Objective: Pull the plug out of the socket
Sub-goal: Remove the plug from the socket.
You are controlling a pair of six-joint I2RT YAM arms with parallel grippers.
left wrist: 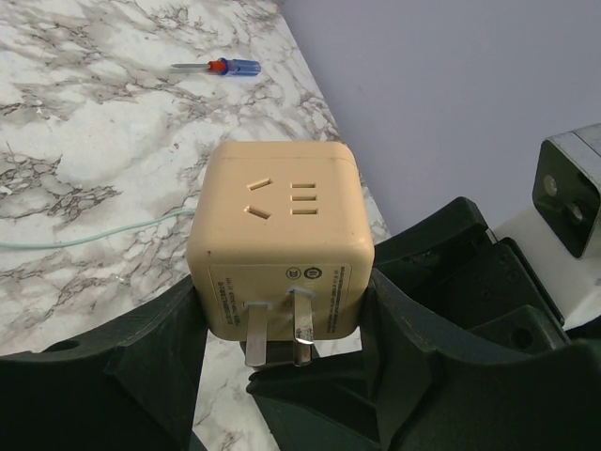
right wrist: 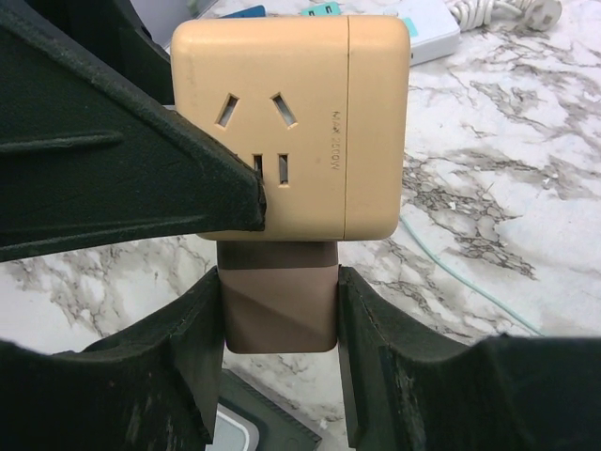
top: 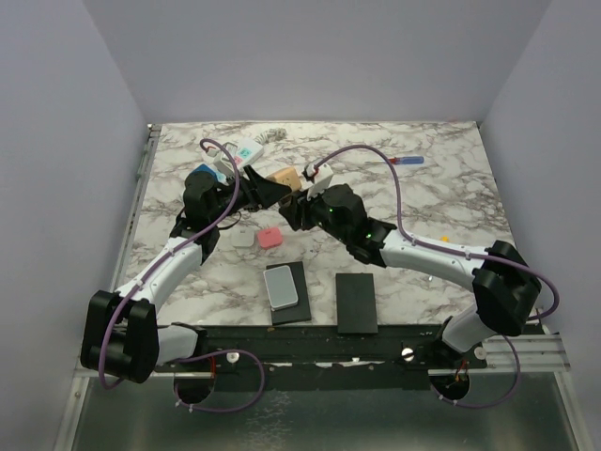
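Observation:
A long white power strip with teal and pink faces lies at the back left of the table; its white end (right wrist: 423, 33) also shows in the right wrist view. The socket, a tan cube adapter (left wrist: 277, 225) with outlet holes, hangs above the table. My left gripper (left wrist: 282, 329) is shut on its sides, and its two metal prongs (left wrist: 300, 324) stick out bare. A brown plug (right wrist: 280, 301) sits against the cube's (right wrist: 291, 122) underside, with my right gripper (right wrist: 280, 324) shut on it. In the top view both grippers meet at the cube (top: 282, 177).
A red and blue screwdriver (top: 406, 161) lies at the back right. A pink piece (top: 269, 238) and a white piece (top: 244, 239) lie below the grippers. A grey device (top: 285, 289) on a black pad and a second black pad (top: 357, 301) sit near the front edge. A thin pale cable (left wrist: 94, 233) crosses the marble.

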